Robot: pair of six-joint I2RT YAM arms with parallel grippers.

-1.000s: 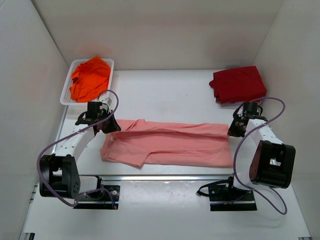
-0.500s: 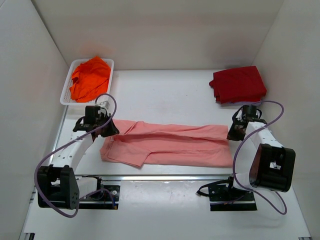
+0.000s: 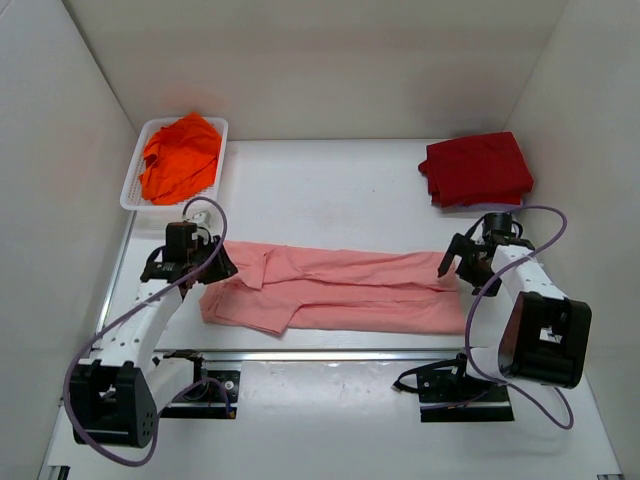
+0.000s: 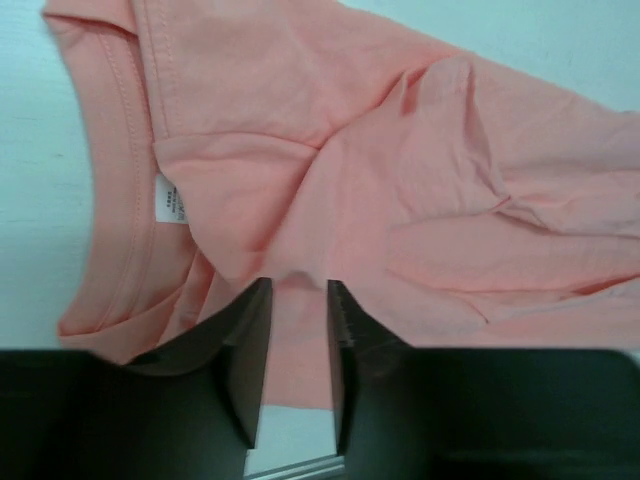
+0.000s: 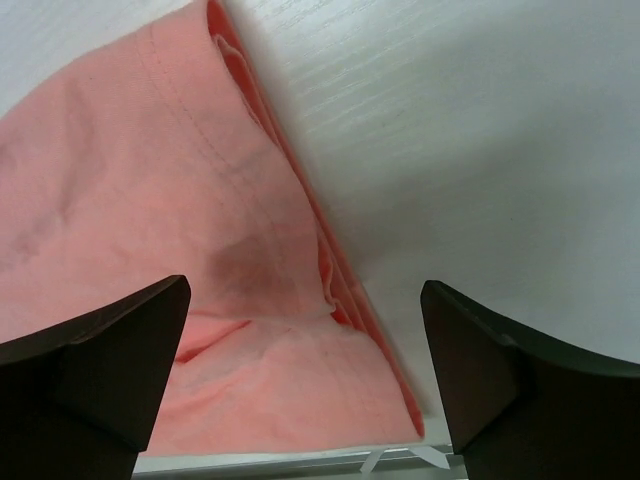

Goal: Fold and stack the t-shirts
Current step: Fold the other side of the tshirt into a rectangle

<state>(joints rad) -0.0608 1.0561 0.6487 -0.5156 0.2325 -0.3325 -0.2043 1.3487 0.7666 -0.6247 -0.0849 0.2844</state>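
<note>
With the left gripper (image 4: 298, 290) hovering over the collar end of the pink shirt (image 3: 350, 290), a folded band across the near table (image 3: 330, 190), and the right gripper (image 5: 305, 288) gaping over its hem, likely to skew if tugged one-sidedly.

Neck label (image 4: 168, 200) print on salmon-pink t-shirt (image 4: 420, 150) unreadable.

Plain salmon-pink t-shirt (image 3: 340, 290) with a little white neck label (image 4: 168, 200), on a white counter (image 3: 340, 190). Past its far right corner there's a solid dark red t-shirt (image 3: 476, 168), and past its far left corner a bright orange t-shirt (image 3: 180, 155) in a white slotted basket (image 3: 134, 165). Left gripper (image 4: 298, 290) and right gripper (image 5: 305, 288) are both black, and the cables (image 3: 70, 375) are purple.
</note>
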